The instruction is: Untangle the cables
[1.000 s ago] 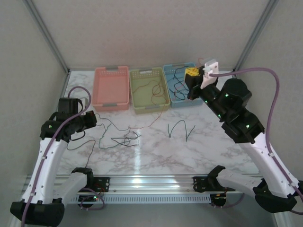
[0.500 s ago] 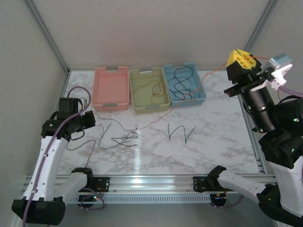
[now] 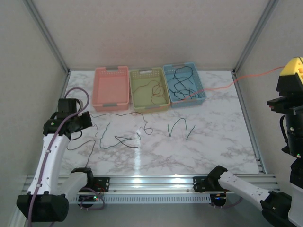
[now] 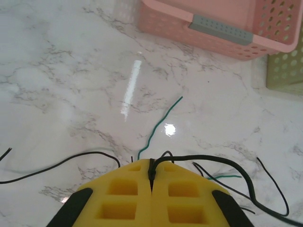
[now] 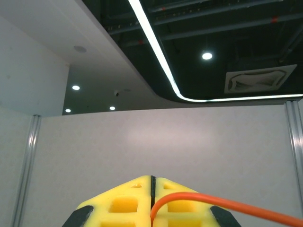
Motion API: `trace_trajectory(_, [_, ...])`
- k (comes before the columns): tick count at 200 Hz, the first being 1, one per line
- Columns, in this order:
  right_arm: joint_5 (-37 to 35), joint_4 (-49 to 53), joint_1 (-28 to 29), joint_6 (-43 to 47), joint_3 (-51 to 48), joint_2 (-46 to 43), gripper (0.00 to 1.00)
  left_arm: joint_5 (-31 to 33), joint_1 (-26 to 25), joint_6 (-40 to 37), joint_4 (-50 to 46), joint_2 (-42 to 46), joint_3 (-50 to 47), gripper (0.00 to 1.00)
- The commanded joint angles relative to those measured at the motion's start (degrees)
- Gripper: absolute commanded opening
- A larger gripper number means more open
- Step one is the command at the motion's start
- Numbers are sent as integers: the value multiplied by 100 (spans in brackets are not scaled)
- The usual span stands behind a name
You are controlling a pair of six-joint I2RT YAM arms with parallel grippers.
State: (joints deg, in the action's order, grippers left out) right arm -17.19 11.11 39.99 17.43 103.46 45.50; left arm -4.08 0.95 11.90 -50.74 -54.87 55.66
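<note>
Two tools pressed tight. Left tool (image 4: 151,166), low at 9 o'clock on surface (image 3: 222,127), pinching black cable (image 4: 208,157). Right tool (image 5: 152,179), high at 3 o'clock, pinching orange cable (image 5: 227,204) running slack to blue basket (image 3: 201,97). Green cable (image 4: 160,121) loose just beyond left tool.

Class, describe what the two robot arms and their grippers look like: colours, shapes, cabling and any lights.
The left arm and right arm have white links and black joint housings with small green lights. A purple cable runs along the left arm. The left gripper and right gripper have blocky yellow fingers with square recesses.
</note>
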Motion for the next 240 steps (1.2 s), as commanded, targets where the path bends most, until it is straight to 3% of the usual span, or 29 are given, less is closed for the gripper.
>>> trace_trajectory(1, [-370,-209,-8,201,-80,35,0,98,244,-75,115,9,-147,0])
trace_trajectory(17, [-111,-77,-4,-29,-188,103,0,-207,287,-14,200,29,-195,0])
trace_trajectory(58, [505,1042,-8,-730,-440,934,0,-190,309,-21,171,31,-172,0])
trace_trajectory(80, [498,1042,-15,-973,-1201,1267,0,-79,351,-34,151,140,-178,0])
trace_trajectory(131, [1105,1516,-14,-1680,-2586,2229,0,-661,362,76,61,446,103,0])
trace_trajectory(186, [2775,942,-8,-2464,-3810,3304,0,-924,362,113,-27,530,437,0])
trace_trajectory(206, [2856,855,-8,-2497,-3783,3612,0,-930,362,60,-91,547,463,0])
trace_trajectory(240, [2389,956,-8,-2172,-3033,3889,0,-562,362,58,-119,644,387,0])
